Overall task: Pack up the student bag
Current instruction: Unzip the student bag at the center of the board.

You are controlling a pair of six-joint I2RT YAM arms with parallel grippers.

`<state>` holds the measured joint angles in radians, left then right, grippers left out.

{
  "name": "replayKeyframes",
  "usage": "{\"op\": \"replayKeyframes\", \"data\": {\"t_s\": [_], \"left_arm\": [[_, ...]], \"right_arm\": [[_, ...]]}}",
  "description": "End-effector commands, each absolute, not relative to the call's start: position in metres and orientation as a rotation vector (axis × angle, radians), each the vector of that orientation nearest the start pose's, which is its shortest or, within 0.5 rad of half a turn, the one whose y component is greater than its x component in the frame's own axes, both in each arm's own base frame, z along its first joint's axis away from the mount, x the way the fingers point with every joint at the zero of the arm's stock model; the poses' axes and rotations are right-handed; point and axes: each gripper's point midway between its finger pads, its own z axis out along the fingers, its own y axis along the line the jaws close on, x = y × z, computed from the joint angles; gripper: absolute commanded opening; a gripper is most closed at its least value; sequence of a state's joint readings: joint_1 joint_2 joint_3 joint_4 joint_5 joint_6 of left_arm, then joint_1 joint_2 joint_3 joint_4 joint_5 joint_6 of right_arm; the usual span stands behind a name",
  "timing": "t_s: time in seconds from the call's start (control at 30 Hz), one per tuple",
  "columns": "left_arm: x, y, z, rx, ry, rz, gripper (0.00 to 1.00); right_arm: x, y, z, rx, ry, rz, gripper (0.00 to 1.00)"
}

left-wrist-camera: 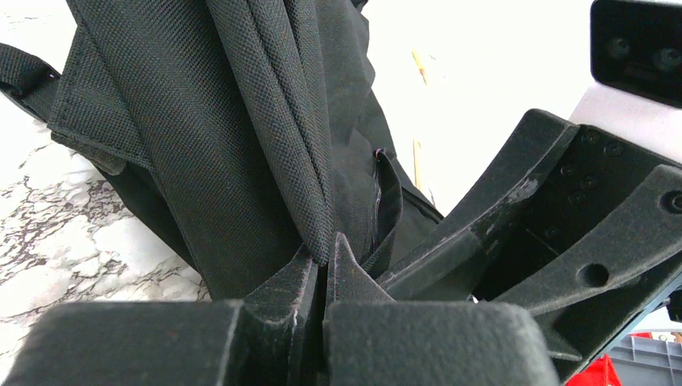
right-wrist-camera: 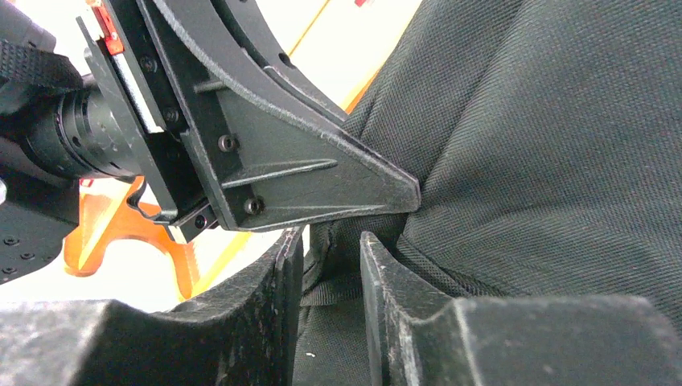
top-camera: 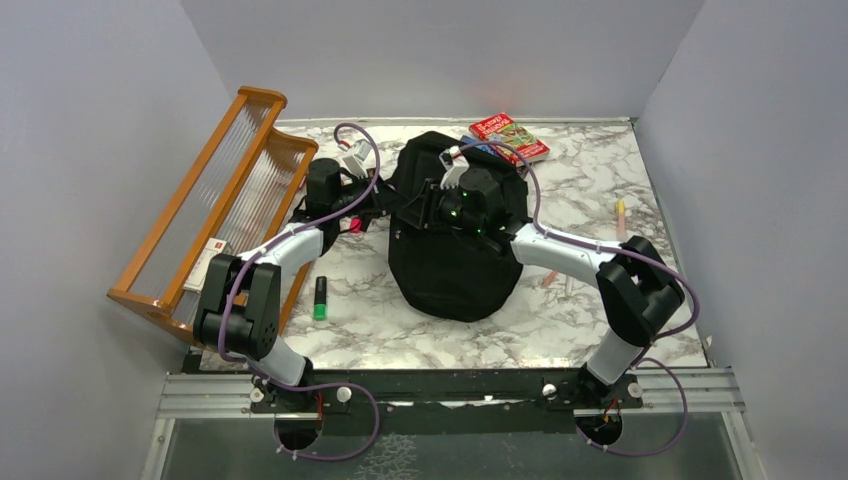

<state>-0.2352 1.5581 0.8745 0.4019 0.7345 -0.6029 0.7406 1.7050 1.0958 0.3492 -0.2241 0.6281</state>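
Student bag (top-camera: 455,270): lies in the middle of the table (top-camera: 400,340), black fabric, rounded end toward my bases.
Left jaws: together, clamped on a fold of the student bag's fabric at its far left edge.
Right jaws: apart, on top of the student bag just beside my left jaws. A black fabric edge sits in the gap, and neither pad visibly presses it.
Opening: hidden under my arms. I cannot tell whether a zip is undone.
Loose items: green marker (top-camera: 320,298) left of the student bag; red book (top-camera: 510,137) just beyond its far right corner; yellow pen (top-camera: 620,215) well to its right; wooden rack (top-camera: 215,210) well to its left.
Step in hand (judgement): getting the bag's mouth held open. The left side is pinned and the right is placed to take the opposite edge. The items outside are not yet packed.
Next move calls for: closing my right jaws squarely on the edge between them, then drawing it away from the left hold. The pull should be gentle, since soft cloth can slip or drag the whole bag.
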Motion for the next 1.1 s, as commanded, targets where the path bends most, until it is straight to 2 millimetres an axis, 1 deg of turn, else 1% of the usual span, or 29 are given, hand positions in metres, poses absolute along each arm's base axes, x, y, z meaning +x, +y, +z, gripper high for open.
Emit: {"op": "replayKeyframes", "data": {"t_s": [0.0, 0.13, 0.23, 0.5, 0.73, 0.87, 0.93, 1.07], "left_arm": [[0.372, -0.232, 0.199, 0.249, 1.897, -1.273, 0.0], [0.373, -0.232, 0.199, 0.251, 1.897, -1.272, 0.0], [0.373, -0.233, 0.198, 0.249, 1.899, -1.274, 0.0], [0.373, -0.233, 0.197, 0.248, 1.902, -1.276, 0.0], [0.372, -0.233, 0.197, 0.25, 1.903, -1.279, 0.0], [0.373, -0.233, 0.197, 0.248, 1.903, -1.279, 0.0], [0.373, -0.233, 0.197, 0.249, 1.905, -1.281, 0.0], [0.372, -0.233, 0.197, 0.25, 1.905, -1.282, 0.0]], "right_arm": [[0.337, 0.389, 0.208, -0.273, 1.923, 1.119, 0.36], [0.337, 0.389, 0.212, -0.278, 1.909, 1.123, 0.4], [0.337, 0.39, 0.212, -0.278, 1.91, 1.124, 0.4], [0.335, 0.395, 0.21, -0.297, 1.91, 1.155, 0.28], [0.335, 0.401, 0.199, -0.299, 1.946, 1.172, 0.28], [0.336, 0.404, 0.198, -0.304, 1.944, 1.189, 0.27], [0.337, 0.406, 0.197, -0.308, 1.946, 1.192, 0.26], [0.337, 0.407, 0.196, -0.308, 1.948, 1.196, 0.19]]}}
